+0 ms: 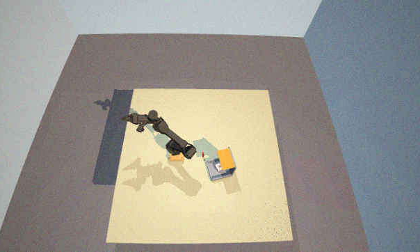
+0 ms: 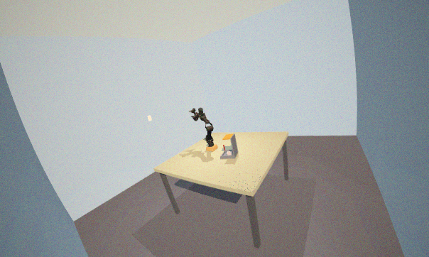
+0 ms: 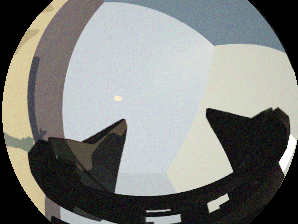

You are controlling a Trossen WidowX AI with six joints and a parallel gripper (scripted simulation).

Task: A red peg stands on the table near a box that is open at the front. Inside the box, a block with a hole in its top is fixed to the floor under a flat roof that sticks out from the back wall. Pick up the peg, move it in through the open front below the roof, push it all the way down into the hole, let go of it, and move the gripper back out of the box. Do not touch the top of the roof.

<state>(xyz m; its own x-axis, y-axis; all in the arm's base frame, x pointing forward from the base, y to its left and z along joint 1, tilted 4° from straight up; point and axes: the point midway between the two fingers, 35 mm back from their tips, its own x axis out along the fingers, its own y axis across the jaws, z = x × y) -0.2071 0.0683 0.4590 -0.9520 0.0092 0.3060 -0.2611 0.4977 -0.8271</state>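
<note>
The red peg [image 1: 203,154] [image 2: 224,148] stands on the table beside the box, near a corner of it. The grey box [image 1: 233,169] [image 2: 234,146] has an orange roof [image 1: 226,159] [image 2: 229,136] sticking out from its back wall. A pale block [image 1: 218,167] [image 2: 229,153] sits on the box floor, partly under the roof in the top view; its hole is too small to make out. My gripper [image 1: 131,124] [image 2: 191,114] [image 3: 168,117] is open and empty, raised high on the far side of the arm's base from the box. The wrist view shows neither peg nor box.
The arm's orange base [image 1: 176,158] [image 2: 212,148] is fixed on the table [image 1: 181,223] [image 2: 199,174], a short way from the peg and box. The roof and the box's back wall stand taller than the peg. The gripper is near one table edge in the top view.
</note>
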